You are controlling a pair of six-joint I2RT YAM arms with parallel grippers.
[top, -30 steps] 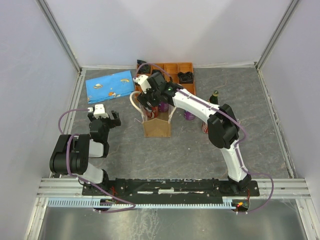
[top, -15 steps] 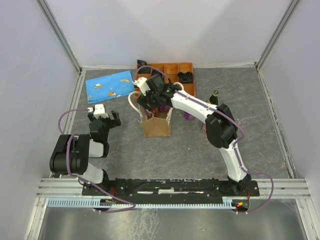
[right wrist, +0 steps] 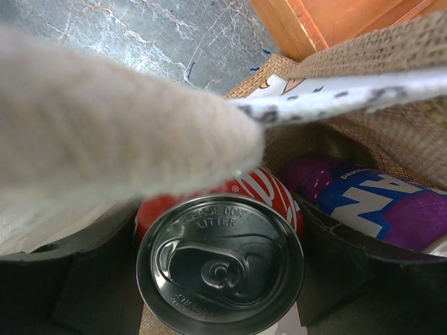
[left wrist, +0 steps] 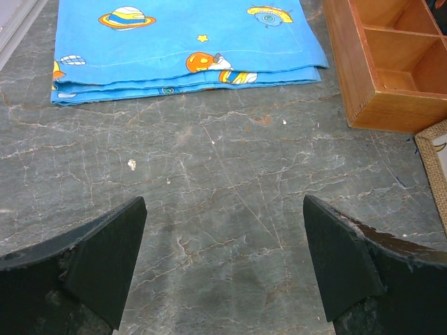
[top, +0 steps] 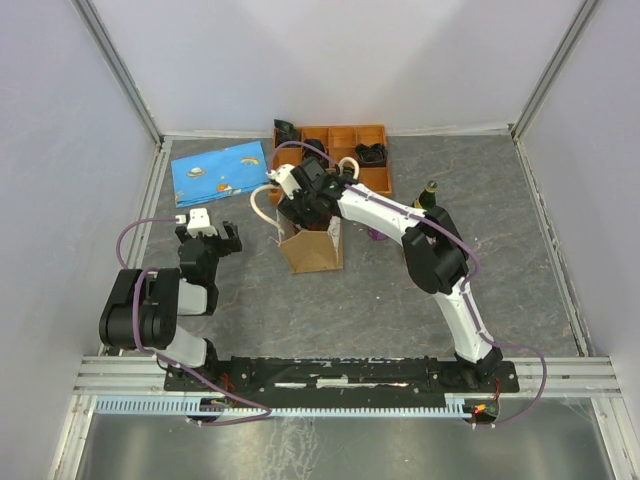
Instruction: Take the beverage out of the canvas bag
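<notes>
The canvas bag (top: pixel 312 250) stands upright at the table's middle, its cream handle (top: pixel 262 203) looping to the left. My right gripper (top: pixel 304 208) reaches down into its mouth. In the right wrist view a red beverage can (right wrist: pixel 220 265) with a silver top sits between my dark fingers (right wrist: pixel 84 279), which press on both of its sides. A purple can (right wrist: pixel 377 202) lies beside it inside the burlap wall (right wrist: pixel 391 42). A blurred cream handle (right wrist: pixel 105 125) crosses close to the lens. My left gripper (top: pixel 208 238) is open and empty, low over the table to the left of the bag.
An orange compartmented tray (top: pixel 355 150) stands behind the bag, with black items (top: pixel 372 153) in it. A folded blue cloth (top: pixel 220 172) lies at the back left. A dark bottle (top: pixel 429 193) stands to the right. The left wrist view shows the cloth (left wrist: pixel 181 35) and a tray corner (left wrist: pixel 391 70).
My right gripper has moved down, deeper into the bag's mouth, and the bag's handle has shifted with it. The left arm has not moved.
</notes>
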